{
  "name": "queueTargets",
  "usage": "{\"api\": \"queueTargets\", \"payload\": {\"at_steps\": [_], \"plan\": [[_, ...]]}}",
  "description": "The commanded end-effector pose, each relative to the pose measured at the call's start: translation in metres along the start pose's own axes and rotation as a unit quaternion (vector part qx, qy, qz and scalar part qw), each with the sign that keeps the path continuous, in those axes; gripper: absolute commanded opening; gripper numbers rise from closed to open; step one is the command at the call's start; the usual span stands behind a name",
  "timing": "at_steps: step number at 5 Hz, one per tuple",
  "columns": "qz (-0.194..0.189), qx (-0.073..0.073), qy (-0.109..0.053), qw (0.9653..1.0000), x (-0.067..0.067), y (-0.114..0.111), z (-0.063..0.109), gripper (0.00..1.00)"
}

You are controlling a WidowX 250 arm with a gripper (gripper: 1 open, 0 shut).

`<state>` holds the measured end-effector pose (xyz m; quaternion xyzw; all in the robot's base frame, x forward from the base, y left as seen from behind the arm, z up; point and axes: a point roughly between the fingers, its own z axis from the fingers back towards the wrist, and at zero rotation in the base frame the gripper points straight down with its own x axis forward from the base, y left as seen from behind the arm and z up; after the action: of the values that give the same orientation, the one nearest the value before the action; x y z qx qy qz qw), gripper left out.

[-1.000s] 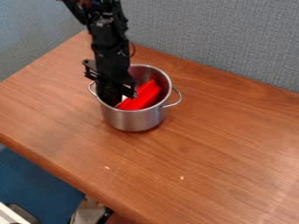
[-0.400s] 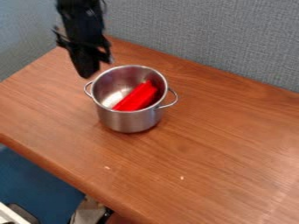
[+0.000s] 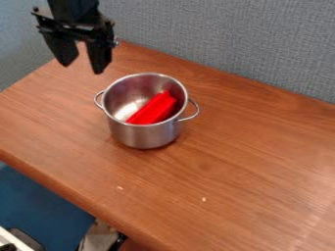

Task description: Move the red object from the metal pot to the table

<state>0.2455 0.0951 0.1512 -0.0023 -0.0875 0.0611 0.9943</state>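
Note:
The red object (image 3: 155,108) lies inside the metal pot (image 3: 147,129), slanted across its bottom. The pot stands on the brown wooden table (image 3: 249,167), left of centre. My gripper (image 3: 81,61) hangs above and to the upper left of the pot, well clear of its rim. It points down with its two black fingers (image 3: 100,57) spread apart and nothing between them.
A blue-grey wall rises behind the table's far edge. The table's front edge runs diagonally at the lower left, with blue floor and some white items below it.
My gripper was down inside the pot at the red object. It has risen out and moved up and to the left, and its fingers now stand apart. The red object stayed in the pot.

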Motion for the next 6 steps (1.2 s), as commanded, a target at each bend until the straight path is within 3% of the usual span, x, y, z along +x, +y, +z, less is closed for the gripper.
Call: {"api": "queueTargets", "payload": {"at_steps": [1, 2, 4, 5, 6], "plan": [[-0.013, 0.007, 0.025, 0.9996, 0.006, -0.019, -0.011, 1.0], [-0.023, 0.02, 0.06, 0.9978, 0.012, -0.043, -0.035, 1.0], [0.016, 0.06, 0.076, 0.9952, 0.019, -0.04, -0.066, 1.0], [-0.032, 0.037, 0.078, 0.9957, 0.02, -0.041, -0.073, 1.0], [-0.078, 0.016, 0.083, 0.9933, 0.021, -0.039, -0.079, 1.0]]}}
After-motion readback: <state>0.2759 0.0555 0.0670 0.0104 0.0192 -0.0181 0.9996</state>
